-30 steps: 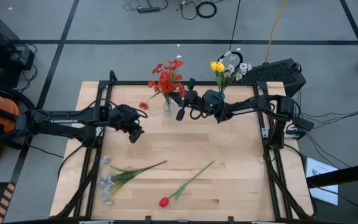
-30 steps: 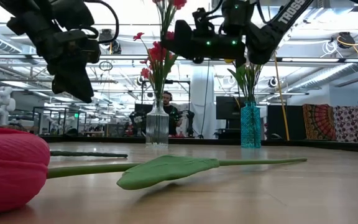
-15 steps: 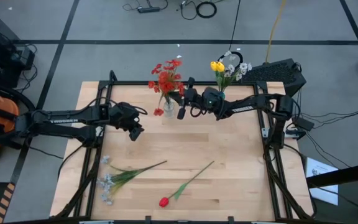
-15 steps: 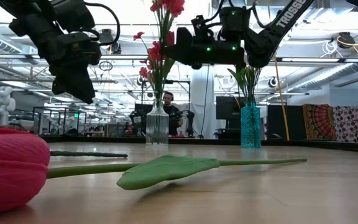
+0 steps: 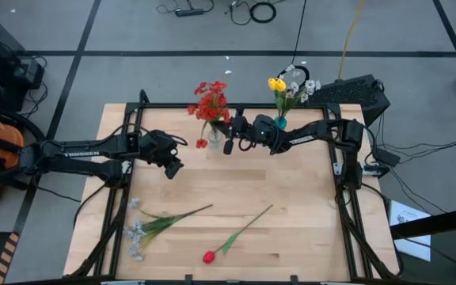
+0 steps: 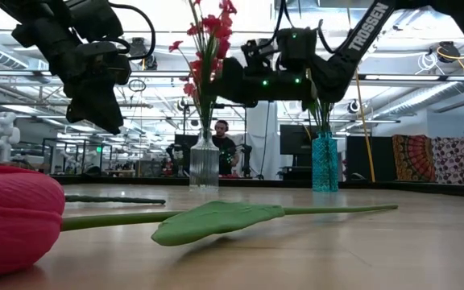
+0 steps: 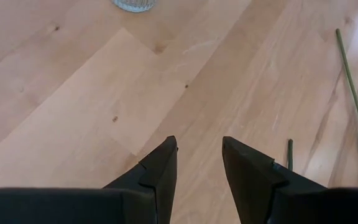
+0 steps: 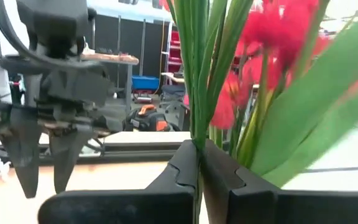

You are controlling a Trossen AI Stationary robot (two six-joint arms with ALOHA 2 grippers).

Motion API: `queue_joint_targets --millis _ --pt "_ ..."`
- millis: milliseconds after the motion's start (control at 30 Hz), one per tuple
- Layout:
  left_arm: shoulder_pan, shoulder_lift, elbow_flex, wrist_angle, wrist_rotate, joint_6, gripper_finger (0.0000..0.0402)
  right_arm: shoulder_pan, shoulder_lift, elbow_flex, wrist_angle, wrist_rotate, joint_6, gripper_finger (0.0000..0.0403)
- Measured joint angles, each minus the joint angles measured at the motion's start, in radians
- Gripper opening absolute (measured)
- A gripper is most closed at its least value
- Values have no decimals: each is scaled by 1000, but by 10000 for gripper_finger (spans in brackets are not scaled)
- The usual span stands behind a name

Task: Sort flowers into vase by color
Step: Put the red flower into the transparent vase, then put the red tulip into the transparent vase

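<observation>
Meanwhile the right gripper (image 5: 229,142) pinches a red stem, seemingly over the clear vase (image 5: 214,139); the left gripper (image 5: 174,169) hangs half-open, and two flowers (image 5: 236,235) remain lower centre.

vases (image 5: 214,136) behind, loose flowers (image 5: 165,221) in front

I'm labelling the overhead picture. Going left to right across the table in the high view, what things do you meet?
White spray lying on the table → left gripper → red tulip lying on the table → clear vase of red flowers → right gripper → blue vase with yellow and white flowers.
</observation>
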Motion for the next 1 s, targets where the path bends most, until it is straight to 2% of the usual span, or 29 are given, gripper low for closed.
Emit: queue_joint_targets --millis 267,700,1000 --pt "0 0 0 0 0 -25 134 0 29 0 -80 2 22 3" --pt "0 0 0 0 0 -25 134 0 5 0 -220 5 50 48" --pt "0 0 0 0 0 -24 134 0 -143 0 -541 9 44 109"
